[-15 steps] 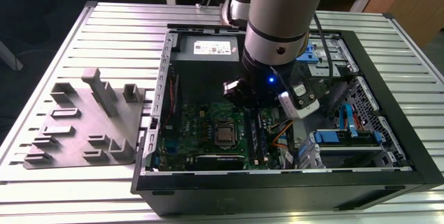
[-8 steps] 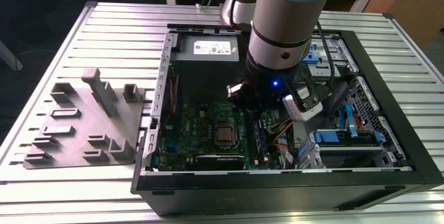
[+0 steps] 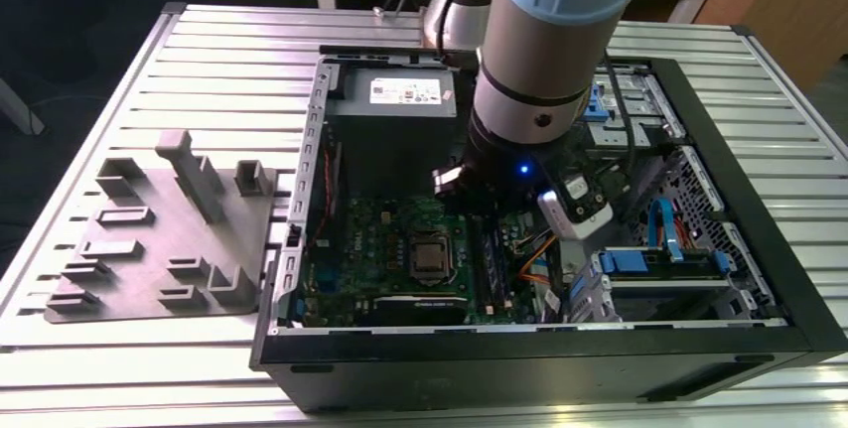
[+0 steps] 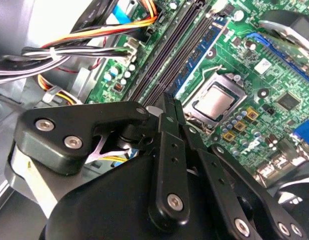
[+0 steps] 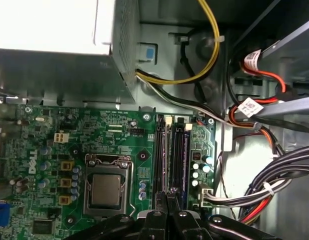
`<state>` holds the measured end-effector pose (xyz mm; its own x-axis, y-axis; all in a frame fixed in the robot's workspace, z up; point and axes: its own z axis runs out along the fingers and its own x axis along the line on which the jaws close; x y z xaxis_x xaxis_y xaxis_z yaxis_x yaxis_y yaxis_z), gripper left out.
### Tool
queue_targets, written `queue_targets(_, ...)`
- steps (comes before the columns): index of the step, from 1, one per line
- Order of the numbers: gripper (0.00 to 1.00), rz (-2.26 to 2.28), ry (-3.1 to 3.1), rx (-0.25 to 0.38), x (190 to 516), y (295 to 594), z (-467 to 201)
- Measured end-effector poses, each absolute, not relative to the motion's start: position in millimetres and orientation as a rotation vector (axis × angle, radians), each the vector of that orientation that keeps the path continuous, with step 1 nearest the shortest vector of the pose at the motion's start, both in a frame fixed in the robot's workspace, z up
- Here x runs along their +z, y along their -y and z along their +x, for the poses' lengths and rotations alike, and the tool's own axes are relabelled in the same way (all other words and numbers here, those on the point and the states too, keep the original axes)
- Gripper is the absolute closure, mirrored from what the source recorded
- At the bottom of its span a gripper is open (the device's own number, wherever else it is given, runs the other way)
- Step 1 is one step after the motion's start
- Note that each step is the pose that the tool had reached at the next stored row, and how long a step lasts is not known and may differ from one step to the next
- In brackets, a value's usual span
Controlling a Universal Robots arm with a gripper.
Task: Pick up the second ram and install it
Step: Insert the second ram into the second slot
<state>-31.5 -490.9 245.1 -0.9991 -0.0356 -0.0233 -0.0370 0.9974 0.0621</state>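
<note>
A long dark blue ram stick (image 4: 202, 47) (image 5: 181, 155) stands on edge in one of the black memory slots (image 3: 488, 269) of the green motherboard (image 3: 384, 239). I cannot tell whether it is the second ram. My gripper (image 4: 169, 100) (image 5: 169, 192) (image 3: 467, 202) is inside the open computer case, its black fingers shut together with nothing visible between them. The fingertips hang over one end of the slots, right beside the stick. Whether they touch it is unclear.
The processor socket (image 5: 105, 190) (image 3: 431, 257) lies beside the slots. The grey power-supply box (image 3: 397, 95) is at the case's far end. Cable bundles (image 5: 274, 195) (image 4: 69, 50) and a drive cage (image 3: 662, 259) crowd the exterior view's right. A grey tray (image 3: 133, 249) with upright blocks sits outside the case.
</note>
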Motion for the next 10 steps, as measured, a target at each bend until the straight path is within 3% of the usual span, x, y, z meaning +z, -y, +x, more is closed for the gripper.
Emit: queue_targets(10, 0.92, -0.057, -3.118, 0.097, 234.4, 491.0, -31.4)
